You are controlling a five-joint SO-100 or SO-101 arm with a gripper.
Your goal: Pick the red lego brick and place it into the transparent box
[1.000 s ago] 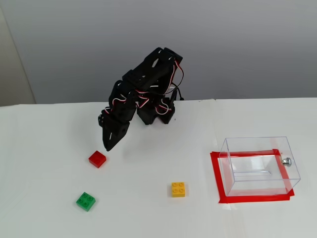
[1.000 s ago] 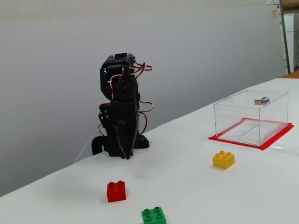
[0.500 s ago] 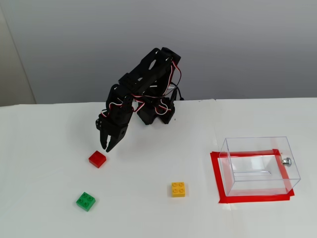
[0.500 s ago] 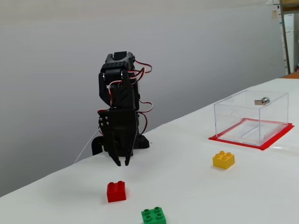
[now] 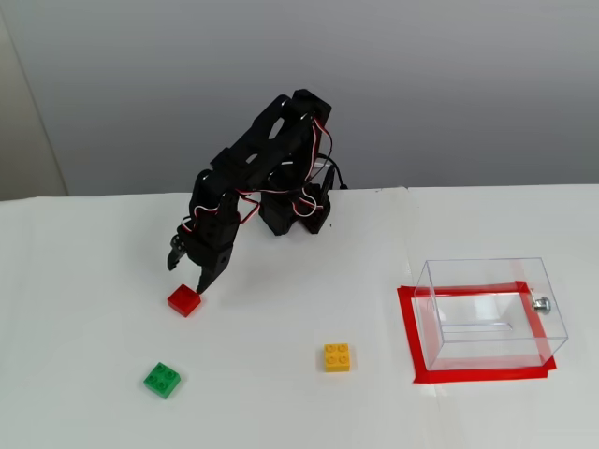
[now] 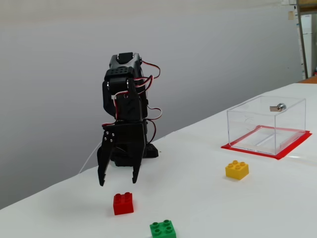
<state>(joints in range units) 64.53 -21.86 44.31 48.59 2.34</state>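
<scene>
Black two-finger gripper (image 5: 185, 275) (image 6: 118, 181) hangs with fingers spread wide, holding nothing, tips just above and behind the small bright-red square studded brick (image 5: 184, 300) (image 6: 123, 203), which sits on the white table (image 5: 281, 402), not touched. Clear plastic open-top box (image 5: 491, 311) (image 6: 266, 124) with small silver knob (image 5: 541, 303) stands on a red tape outline (image 5: 412, 346), well apart at the right in both fixed views. Green brick (image 5: 163, 379) and yellow-orange brick (image 5: 337, 356) lie loose on the table nearer the camera.

pincer (image 5: 186, 274) spread wide, just above red lego brick (image 5: 184, 300)
</scene>
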